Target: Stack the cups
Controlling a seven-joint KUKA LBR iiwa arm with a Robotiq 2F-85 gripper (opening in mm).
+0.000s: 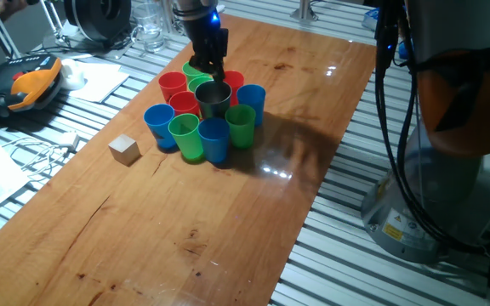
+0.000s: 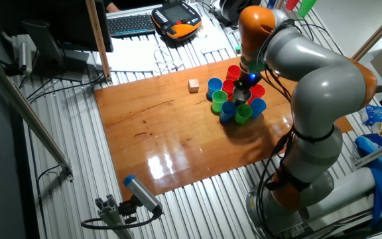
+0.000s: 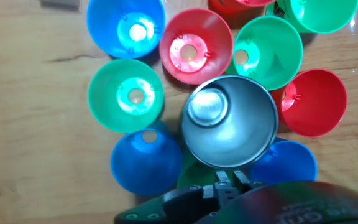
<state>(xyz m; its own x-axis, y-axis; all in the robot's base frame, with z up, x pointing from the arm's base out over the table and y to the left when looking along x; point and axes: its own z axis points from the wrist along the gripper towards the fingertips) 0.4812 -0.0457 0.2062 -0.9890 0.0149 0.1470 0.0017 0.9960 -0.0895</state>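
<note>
A shiny steel cup point(image 1: 213, 98) stands in the middle of a tight cluster of plastic cups, higher than the ones around it. It also shows in the other fixed view point(image 2: 243, 95) and fills the centre of the hand view point(image 3: 229, 121). My gripper point(image 1: 213, 78) point(image 3: 229, 177) comes down from above, its fingers shut above the steel cup's rim. Around it stand a red cup point(image 1: 173, 85), a blue cup point(image 1: 158, 121), a green cup point(image 1: 185, 134), another blue cup point(image 1: 213, 138) and more. In the hand view, a blue cup point(image 3: 126, 28), a red cup point(image 3: 194, 46) and a green cup point(image 3: 126, 96) stand open-side up.
A small wooden cube point(image 1: 124, 150) point(image 2: 193, 85) sits left of the cluster. An orange teach pendant point(image 1: 28, 85), papers and cables lie beyond the table's left edge. Glassware point(image 1: 151, 30) stands at the far end. The arm's base point(image 1: 449, 127) is to the right.
</note>
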